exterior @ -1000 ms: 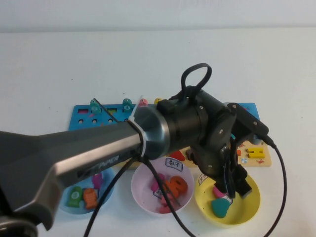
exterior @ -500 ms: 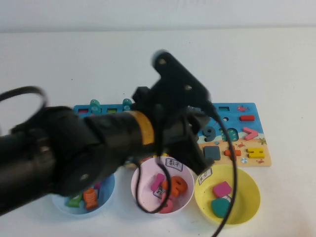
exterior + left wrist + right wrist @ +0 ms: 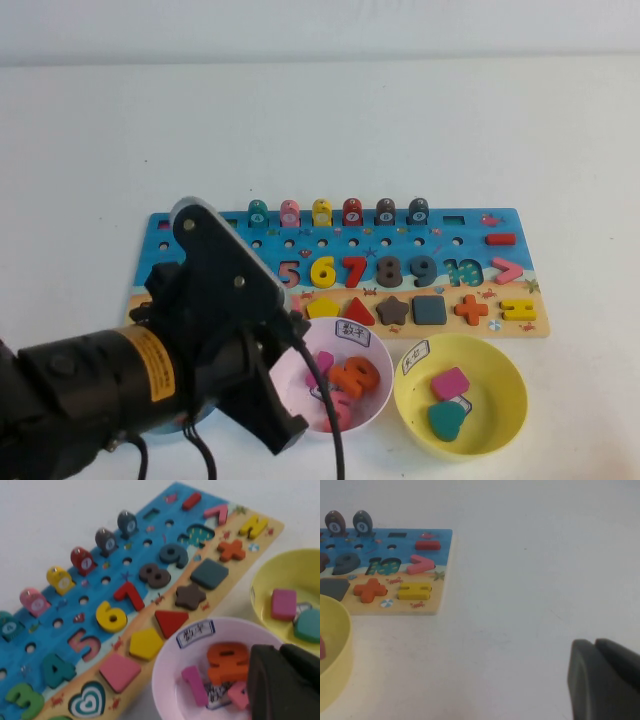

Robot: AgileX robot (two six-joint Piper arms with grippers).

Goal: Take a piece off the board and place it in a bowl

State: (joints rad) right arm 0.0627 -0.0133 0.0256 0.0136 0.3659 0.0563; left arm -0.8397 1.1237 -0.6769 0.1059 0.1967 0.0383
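The magenta-pink piece (image 3: 450,382) lies flat in the yellow bowl (image 3: 505,370), beside a teal heart block (image 3: 445,420). It also shows in the left wrist view (image 3: 284,604), inside the yellow bowl (image 3: 265,580). The board (image 3: 200,225) lies behind the bowls with numbers, shapes and pegs on it. My left gripper (image 3: 283,432) is shut and empty, high at the front left over the pink bowl (image 3: 385,360); its fingers (image 3: 270,680) are pressed together. My right gripper (image 3: 597,680) is shut and empty above bare table, right of the board (image 3: 437,587); it is out of the high view.
The pink bowl (image 3: 165,680) holds pink and orange digit pieces. A paler pink square (image 3: 119,671) sits on the board beside a bare heart-shaped slot (image 3: 90,702). The left arm covers the front left of the table, where the light-blue bowl stood earlier.
My left arm has swung back from over the yellow bowl to the front left. The magenta piece stays in the yellow bowl, let go.
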